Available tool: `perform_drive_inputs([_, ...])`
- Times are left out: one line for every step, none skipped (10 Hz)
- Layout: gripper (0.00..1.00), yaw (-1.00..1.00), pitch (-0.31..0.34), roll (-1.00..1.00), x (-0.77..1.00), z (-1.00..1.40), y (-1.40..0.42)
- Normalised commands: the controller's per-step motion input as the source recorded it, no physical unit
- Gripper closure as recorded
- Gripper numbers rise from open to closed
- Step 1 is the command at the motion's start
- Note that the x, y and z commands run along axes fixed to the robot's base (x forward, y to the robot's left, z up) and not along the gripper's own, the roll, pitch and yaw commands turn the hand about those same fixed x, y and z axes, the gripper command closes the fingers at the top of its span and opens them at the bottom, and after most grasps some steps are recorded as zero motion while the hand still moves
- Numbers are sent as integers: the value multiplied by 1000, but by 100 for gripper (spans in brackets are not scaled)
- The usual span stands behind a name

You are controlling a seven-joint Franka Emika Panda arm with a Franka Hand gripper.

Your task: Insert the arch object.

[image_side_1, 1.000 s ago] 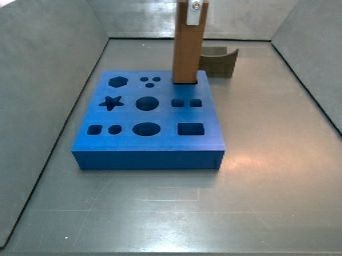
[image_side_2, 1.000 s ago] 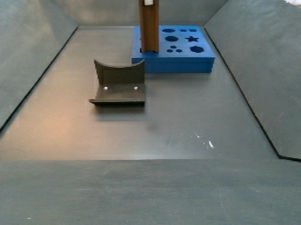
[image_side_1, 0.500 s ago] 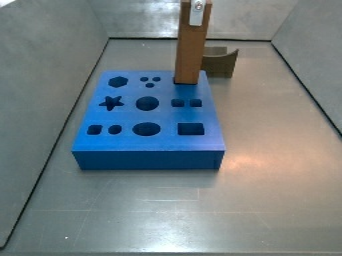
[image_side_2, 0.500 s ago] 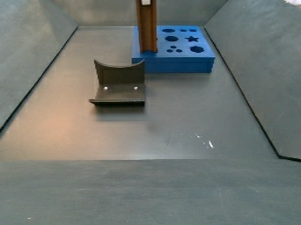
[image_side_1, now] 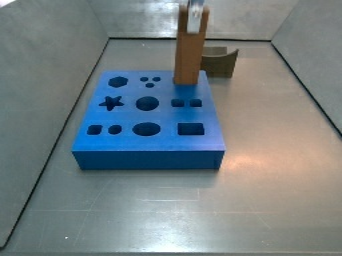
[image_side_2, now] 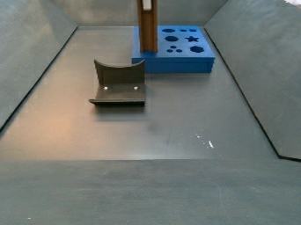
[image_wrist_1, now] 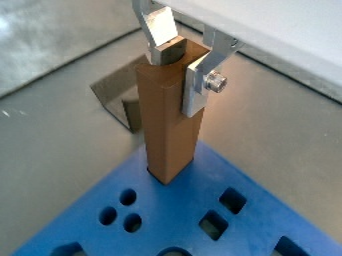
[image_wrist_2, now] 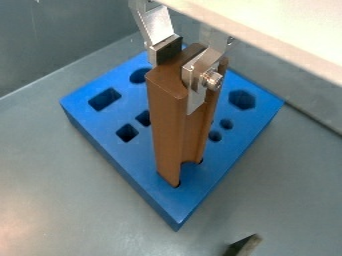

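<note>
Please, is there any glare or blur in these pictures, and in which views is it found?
In a side view, small bright glints lie on the grey floor in front of the dark grey piece. In a wrist view, the gripper, holding the top of the arch object over the blue board, looks soft, and a panel at the top right is pale and bright.

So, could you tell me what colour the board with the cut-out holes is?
Blue; the board shows best in a side view, beneath the gripper holding the arch object.

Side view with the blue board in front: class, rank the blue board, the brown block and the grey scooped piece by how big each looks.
1. Blue board, largest.
2. Brown block, held upright at its top by the claw.
3. Grey scooped piece, smallest as seen, but it sits farther back and partly hidden, so its true size is unsure.
</note>
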Motion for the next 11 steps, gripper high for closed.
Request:
perform_drive_inputs([100, 0, -84, -123, 0, -254, 0])
perform_drive_inputs([100, 0, -44, -46, 0, -280, 0])
perform_drive_inputs([100, 0, -21, -6, 9, -249, 0])
perform_drive_inputs([100, -40, -6, 0, 3, -240, 0])
perform_drive_inputs([100, -37, -9, 0, 0, -263, 0])
perform_drive_inputs([100, -20, -19, 0, 0, -254, 0])
perform_drive_inputs([100, -9, -36, 0, 0, -243, 0])
perform_drive_inputs([100, 0, -27, 43, 0, -286, 0])
perform_drive_inputs([100, 0, -60, 61, 0, -320, 0])
perform_drive_inputs([100, 0, -99, 50, -46, -269, 0])
perform_drive_inputs([100, 0, -156, 0, -17, -137, 0])
